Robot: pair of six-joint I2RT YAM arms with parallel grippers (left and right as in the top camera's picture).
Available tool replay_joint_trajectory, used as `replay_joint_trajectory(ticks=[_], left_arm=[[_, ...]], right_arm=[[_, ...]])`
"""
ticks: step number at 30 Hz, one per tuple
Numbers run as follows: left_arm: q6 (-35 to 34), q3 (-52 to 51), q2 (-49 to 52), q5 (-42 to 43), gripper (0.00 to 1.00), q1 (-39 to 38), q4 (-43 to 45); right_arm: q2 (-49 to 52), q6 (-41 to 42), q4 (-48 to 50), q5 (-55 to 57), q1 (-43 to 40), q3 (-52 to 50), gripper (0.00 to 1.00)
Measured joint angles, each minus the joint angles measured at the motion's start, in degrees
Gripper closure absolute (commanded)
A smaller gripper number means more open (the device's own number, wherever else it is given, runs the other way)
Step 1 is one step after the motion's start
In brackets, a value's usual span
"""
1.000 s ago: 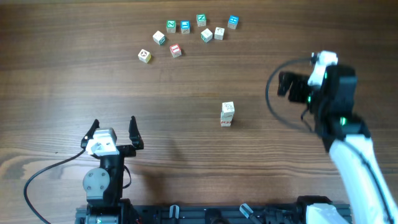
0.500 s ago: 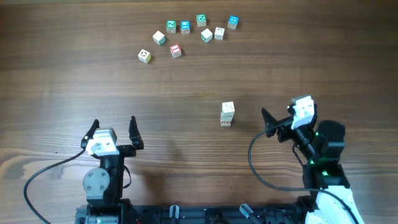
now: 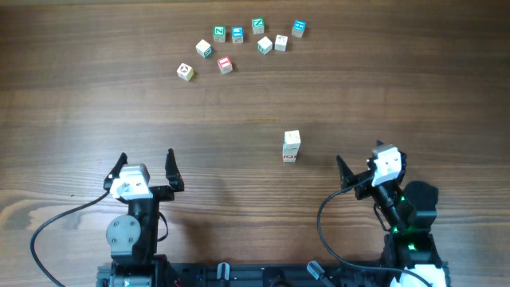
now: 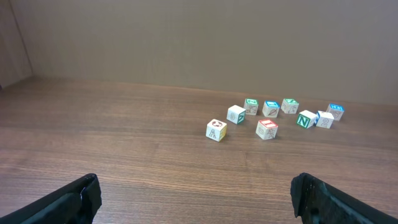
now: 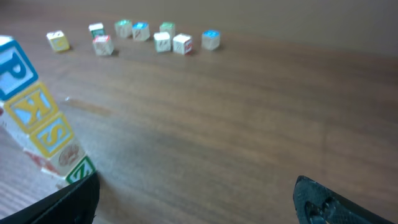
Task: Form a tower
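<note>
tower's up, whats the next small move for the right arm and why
Probably draw the right gripper back toward its rest pose, passing wide of the tower: its fingers are open and empty, and the tower stands alone close by.

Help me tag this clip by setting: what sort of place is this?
Probably a robot lab bench: a left gripper and right gripper, both cabled, at a wood-grain table, with loose letter cubes and a small tower, plain wall behind.
</note>
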Motion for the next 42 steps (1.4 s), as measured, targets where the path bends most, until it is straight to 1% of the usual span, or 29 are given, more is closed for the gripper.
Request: replay_joint_trajectory(ticks=[4, 9, 13, 17, 22, 29, 42], left_arm=[[0.0, 0.0, 0.0, 0.0, 0.0, 0.0, 0.0], [0.0, 0.0, 0.0, 0.0, 0.0, 0.0, 0.0], [0.0, 0.0, 0.0, 0.0, 0.0, 0.0, 0.0], [0.0, 0.0, 0.0, 0.0, 0.0, 0.0, 0.0], [0.0, 0.0, 0.0, 0.0, 0.0, 0.0, 0.0], [0.0, 0.0, 0.0, 0.0, 0.0, 0.0, 0.0], [0.0, 0.0, 0.0, 0.0, 0.0, 0.0, 0.0]], right_arm=[[-5.0, 2.0, 0.0, 3.9, 0.8, 0.0, 0.0], [-12.3, 2.7, -0.8, 9.1, 5.3, 0.0, 0.0], [-19.3, 3.8, -6.9, 10.9, 5.8, 0.0, 0.0], [-26.7, 4.0, -15.9, 11.4, 5.6, -0.1, 0.0], [-32.9, 4.0, -15.9, 11.4, 4.1, -0.1, 0.0], [-33.0, 4.0, -15.9, 10.1, -0.1, -0.1, 0.0], [-33.0, 4.0, -15.9, 9.8, -0.3, -0.1, 0.0]])
